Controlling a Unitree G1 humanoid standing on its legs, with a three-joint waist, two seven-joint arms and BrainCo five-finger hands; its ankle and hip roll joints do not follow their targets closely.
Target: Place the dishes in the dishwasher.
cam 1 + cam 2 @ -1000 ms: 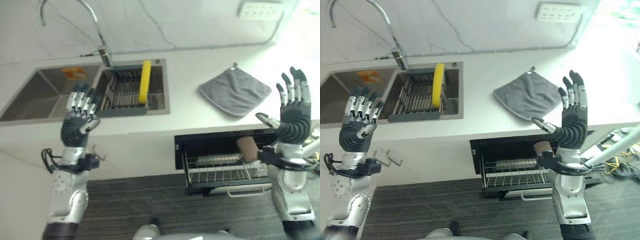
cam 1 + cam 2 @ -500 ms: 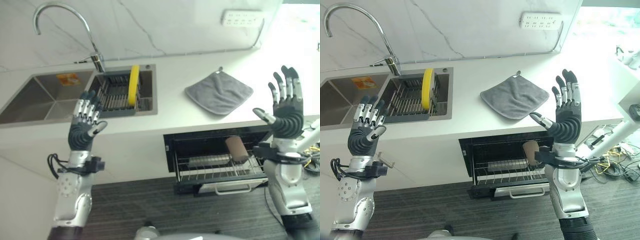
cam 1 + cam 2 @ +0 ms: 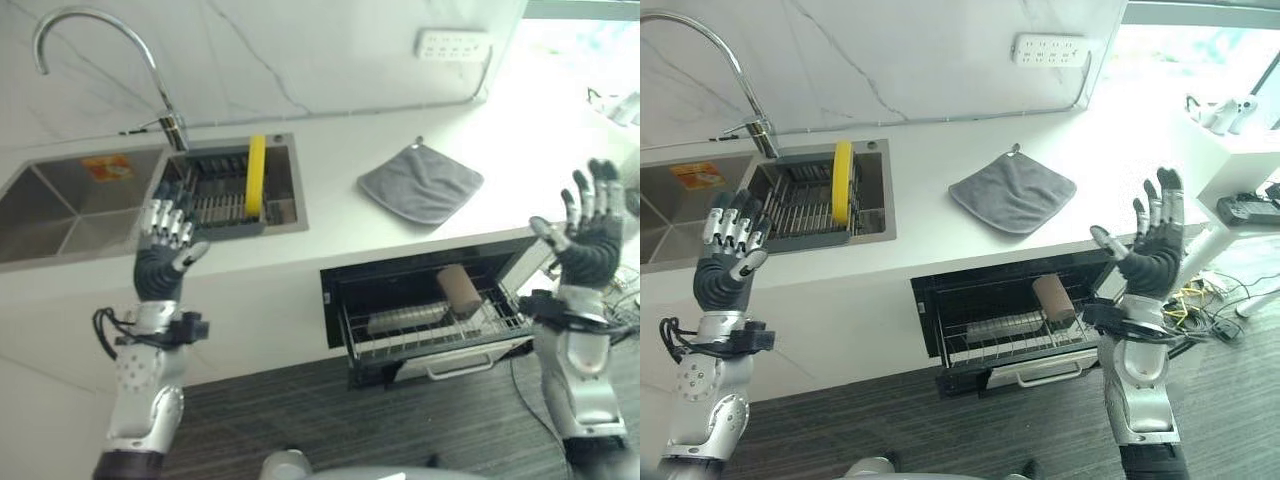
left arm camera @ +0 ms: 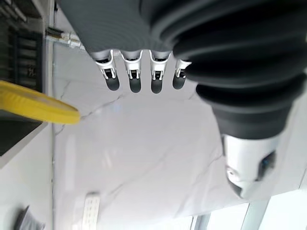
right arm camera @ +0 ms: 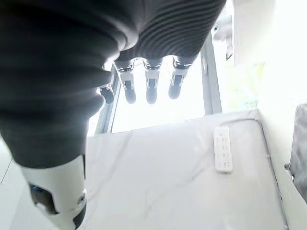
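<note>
A yellow plate (image 3: 256, 176) stands on edge in the dark rack (image 3: 215, 196) inside the right sink basin; its rim also shows in the left wrist view as the yellow plate (image 4: 38, 103). Under the counter the dishwasher drawer (image 3: 435, 330) is pulled out, with a brown cup (image 3: 458, 288) lying on its wire rack. My left hand (image 3: 160, 265) is raised in front of the sink edge, fingers straight, holding nothing. My right hand (image 3: 588, 245) is raised to the right of the drawer, fingers spread and empty.
A grey cloth (image 3: 420, 182) lies on the white counter right of the sink. The curved faucet (image 3: 100, 60) rises behind the basins. A white power strip (image 3: 454, 43) sits on the marble wall. Dark floor lies below the drawer.
The camera has shifted, moving the whole scene in the picture. Both hands stay raised and open; the right hand sits a little lower and farther right against the drawer.
</note>
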